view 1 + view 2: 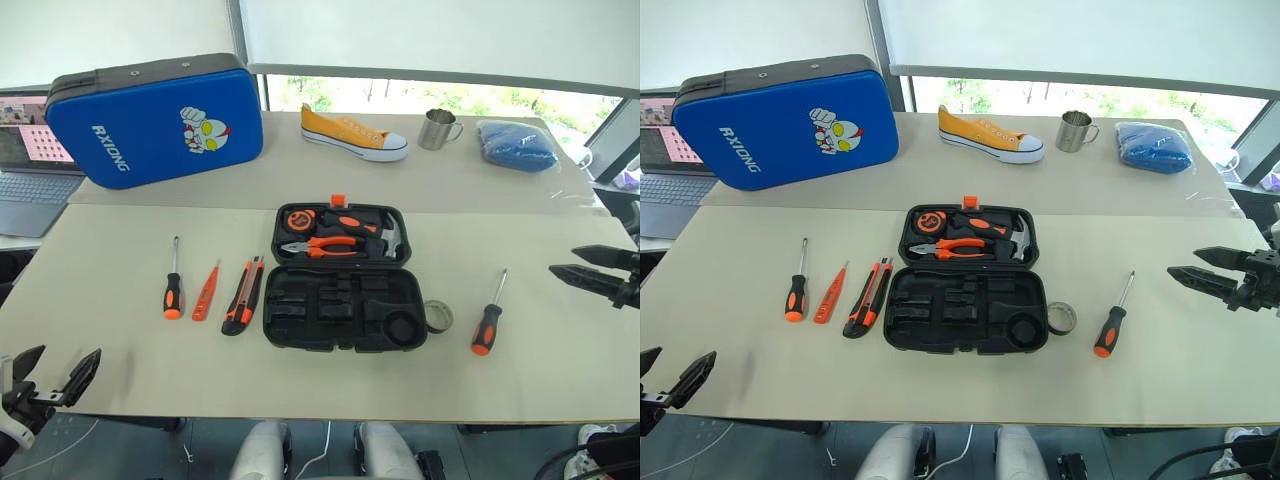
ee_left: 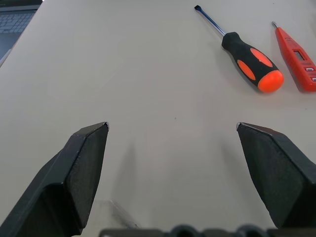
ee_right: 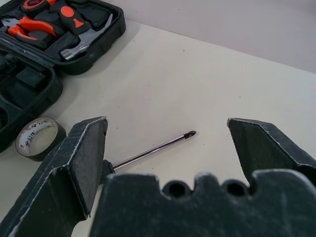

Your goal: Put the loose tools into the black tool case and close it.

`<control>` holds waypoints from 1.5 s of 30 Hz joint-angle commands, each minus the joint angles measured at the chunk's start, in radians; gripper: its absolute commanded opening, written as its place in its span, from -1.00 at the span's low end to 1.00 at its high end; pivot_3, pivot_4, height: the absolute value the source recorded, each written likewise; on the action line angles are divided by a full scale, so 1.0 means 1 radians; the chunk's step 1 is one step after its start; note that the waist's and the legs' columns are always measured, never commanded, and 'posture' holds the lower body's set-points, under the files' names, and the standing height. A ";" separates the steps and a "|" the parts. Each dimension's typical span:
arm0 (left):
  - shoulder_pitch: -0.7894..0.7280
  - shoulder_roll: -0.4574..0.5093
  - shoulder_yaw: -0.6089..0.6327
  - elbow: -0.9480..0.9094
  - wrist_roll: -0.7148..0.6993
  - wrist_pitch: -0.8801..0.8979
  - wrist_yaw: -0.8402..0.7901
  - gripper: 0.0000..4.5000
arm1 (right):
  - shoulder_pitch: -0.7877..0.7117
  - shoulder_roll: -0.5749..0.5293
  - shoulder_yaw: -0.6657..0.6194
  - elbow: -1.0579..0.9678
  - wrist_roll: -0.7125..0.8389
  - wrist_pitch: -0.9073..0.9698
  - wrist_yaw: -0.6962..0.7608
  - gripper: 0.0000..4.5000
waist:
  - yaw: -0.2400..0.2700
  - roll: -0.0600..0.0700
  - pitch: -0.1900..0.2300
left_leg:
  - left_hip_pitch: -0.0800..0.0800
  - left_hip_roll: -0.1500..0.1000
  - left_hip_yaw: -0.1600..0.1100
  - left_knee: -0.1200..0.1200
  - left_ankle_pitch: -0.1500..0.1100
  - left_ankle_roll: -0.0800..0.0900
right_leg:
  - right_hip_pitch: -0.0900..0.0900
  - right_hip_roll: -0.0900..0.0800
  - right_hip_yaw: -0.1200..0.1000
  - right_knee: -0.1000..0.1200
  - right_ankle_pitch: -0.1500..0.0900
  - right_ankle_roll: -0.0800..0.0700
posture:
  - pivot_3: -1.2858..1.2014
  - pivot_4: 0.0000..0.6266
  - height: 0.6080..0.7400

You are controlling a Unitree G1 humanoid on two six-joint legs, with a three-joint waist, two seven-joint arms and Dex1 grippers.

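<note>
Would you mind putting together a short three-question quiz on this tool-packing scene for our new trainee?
1. True or false: the black tool case lies open on the table.
2. How many loose tools lie on the robot's left of the case?
3. What rests right beside the case on the robot's right? A) tape roll B) mug C) shoe

Key
1. True; the pliers sit in its far half.
2. Three: a screwdriver, the tester pen and the utility knife.
3. A; the tape roll is by the case, with the second screwdriver beyond it. The left gripper and right gripper are open.
</note>
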State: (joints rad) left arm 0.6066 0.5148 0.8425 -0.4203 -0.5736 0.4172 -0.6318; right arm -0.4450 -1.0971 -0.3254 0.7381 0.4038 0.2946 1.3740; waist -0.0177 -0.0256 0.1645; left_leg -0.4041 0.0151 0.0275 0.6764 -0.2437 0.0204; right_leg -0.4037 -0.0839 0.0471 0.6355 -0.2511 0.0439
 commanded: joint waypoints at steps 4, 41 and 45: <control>-0.022 0.037 -0.035 -0.001 0.016 0.063 0.040 0.98 | 0.023 0.010 -0.010 0.028 -0.036 -0.115 -0.017 1.00 | 0.003 0.000 0.000 | 0.000 0.000 0.000 0.000 0.000 0.000 | 0.001 0.000 0.000 0.000 0.000 0.000 | 0.03 -0.52 0.98; -1.037 0.085 -0.422 0.232 0.073 1.117 0.546 0.87 | 0.220 0.188 0.061 -1.321 0.506 0.386 -0.298 1.00 | 0.013 -0.005 0.001 | -0.001 -0.003 -0.012 0.002 0.001 -0.002 | 0.000 0.001 -0.003 0.008 0.001 0.001 | 0.03 -0.52 0.98; -1.034 0.067 -0.425 0.236 0.091 1.116 0.531 0.28 | 0.229 0.184 0.065 -1.323 0.501 0.377 -0.315 1.00 | 0.014 -0.004 0.001 | -0.001 -0.003 -0.012 0.002 0.001 -0.003 | 0.000 0.001 -0.002 0.009 0.001 0.001 | 0.03 -0.52 0.98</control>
State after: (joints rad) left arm -0.4335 0.5941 0.4212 -0.2022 -0.5000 1.5255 -0.0943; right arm -0.2112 -0.9082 -0.2415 -0.5634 0.9028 0.6862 1.0661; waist -0.0040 -0.0294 0.1652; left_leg -0.4045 0.0122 0.0153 0.6786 -0.2427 0.0179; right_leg -0.4039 -0.0833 0.0448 0.6445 -0.2501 0.0451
